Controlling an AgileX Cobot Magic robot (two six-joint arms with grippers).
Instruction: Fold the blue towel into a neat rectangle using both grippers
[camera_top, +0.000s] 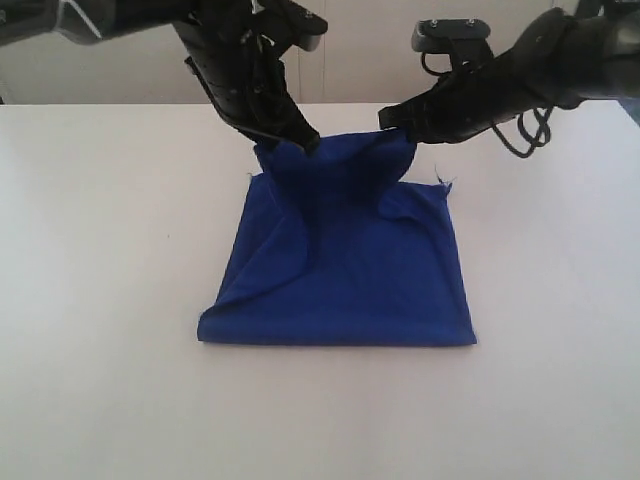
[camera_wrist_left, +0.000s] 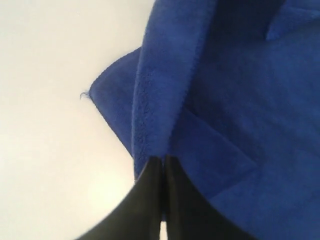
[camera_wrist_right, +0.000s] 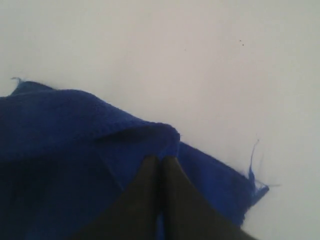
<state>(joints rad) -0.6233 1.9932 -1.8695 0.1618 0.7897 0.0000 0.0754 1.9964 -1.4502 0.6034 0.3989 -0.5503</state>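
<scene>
The deep royal-blue terry towel (camera_top: 345, 270) lies in the middle of the plain white table (camera_top: 100, 300), its far edge drawn up into a peak. The black left gripper (camera_top: 307, 142) is pinched tight on a fold of that hem, and the black right gripper (camera_top: 386, 118) is clamped on a bunched ridge of it. Both bites look shallow and sit inboard of the frayed corners (camera_top: 442, 186), which rest on the table, so the cloth could slip free or land skewed and rumpled.
</scene>
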